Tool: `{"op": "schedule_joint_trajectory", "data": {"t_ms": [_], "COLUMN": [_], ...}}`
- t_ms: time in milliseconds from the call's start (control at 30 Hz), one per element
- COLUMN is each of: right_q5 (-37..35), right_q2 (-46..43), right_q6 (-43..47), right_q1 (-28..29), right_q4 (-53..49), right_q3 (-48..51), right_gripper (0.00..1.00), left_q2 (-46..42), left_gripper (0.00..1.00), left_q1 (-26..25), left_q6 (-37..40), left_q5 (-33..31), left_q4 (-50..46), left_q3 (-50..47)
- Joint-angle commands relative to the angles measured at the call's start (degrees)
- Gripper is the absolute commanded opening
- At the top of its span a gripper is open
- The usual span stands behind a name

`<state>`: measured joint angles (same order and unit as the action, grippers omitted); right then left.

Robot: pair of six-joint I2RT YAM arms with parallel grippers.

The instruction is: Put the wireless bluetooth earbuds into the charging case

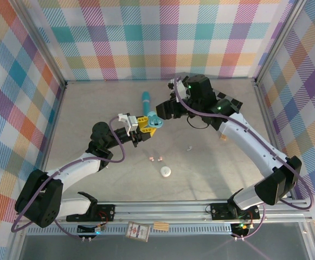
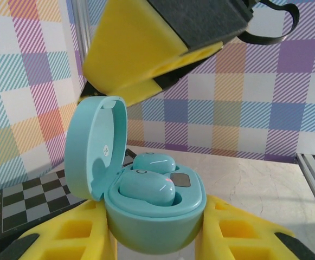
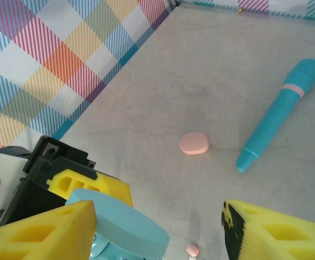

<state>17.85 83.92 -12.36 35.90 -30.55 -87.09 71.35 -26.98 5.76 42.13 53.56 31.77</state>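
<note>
Left claw (image 2: pixel 154 242) of mine clamps the open case (image 2: pixel 153 225), two blue buds (image 2: pixel 146 188) seated inside; right claw (image 3: pixel 157 219) hangs wide just over its lid (image 2: pixel 95 149). Pink buds (image 1: pixel 155 158) on the table (image 1: pixel 217 179) below look undone.

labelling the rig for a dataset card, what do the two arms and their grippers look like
The left arm and right arm have white links between black joints, each trailed by a purple cable. Small green lights glow on the right arm. The left gripper and right gripper carry yellow block fingers with square pockets on black bodies; the left has a white piece behind.
</note>
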Motion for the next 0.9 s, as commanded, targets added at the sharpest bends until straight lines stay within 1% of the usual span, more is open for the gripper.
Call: {"op": "schedule_joint_trajectory", "data": {"t_ms": [0, 233, 300, 367, 467, 533, 600, 700, 800, 867], "right_q5": [1.7, 2.4, 3.3, 3.6, 5.4, 9.9, 16.2, 20.6, 23.4, 26.5], "right_q2": [-1.8, -5.1, -5.9, -7.1, -8.3, -8.2, -8.0, -7.9, -7.2, -6.0], "right_q6": [2.0, 2.4, 1.9, -0.5, -7.0, -14.3, -22.8, -31.0, -36.9, -41.5], "right_q1": [0.0, 0.0, 0.0, 0.0, -0.8, -2.3, -3.6, -4.1, -4.1, -4.1], "right_q4": [-2.7, -3.3, -2.7, -0.2, 5.1, 10.3, 17.4, 26.0, 32.5, 37.5], "right_q3": [0.8, 3.7, 4.1, 5.3, 7.8, 10.4, 14.3, 18.5, 21.8, 23.3], "right_gripper": [0.64, 0.64, 0.65, 0.65, 0.67, 0.70, 0.74, 0.78, 0.79, 0.78], "left_q2": [-0.5, -0.8, -0.9, -1.1, -1.5, -1.7, -1.6, -1.5, -1.5, -1.4], "left_gripper": [0.27, 0.27, 0.27, 0.27, 0.27, 0.27, 0.27, 0.27, 0.27, 0.27], "left_q1": [-0.5, -0.5, -0.5, -0.6, -0.5, -0.5, -0.6, -0.5, -0.5, -0.6], "left_q6": [-0.2, -0.2, -0.2, -0.2, -0.3, -0.5, -0.4, -0.3, -0.3, -0.4], "left_q5": [0.0, -0.8, -1.1, -1.1, -1.3, -1.7, -2.2, -2.4, -2.4, -2.3], "left_q4": [4.4, 4.5, 4.4, 4.4, 4.4, 4.8, 5.1, 5.2, 5.2, 5.3], "left_q3": [0.8, 0.7, 0.6, 0.6, 0.5, 0.4, 0.3, 0.4, 0.7, 0.7]}}
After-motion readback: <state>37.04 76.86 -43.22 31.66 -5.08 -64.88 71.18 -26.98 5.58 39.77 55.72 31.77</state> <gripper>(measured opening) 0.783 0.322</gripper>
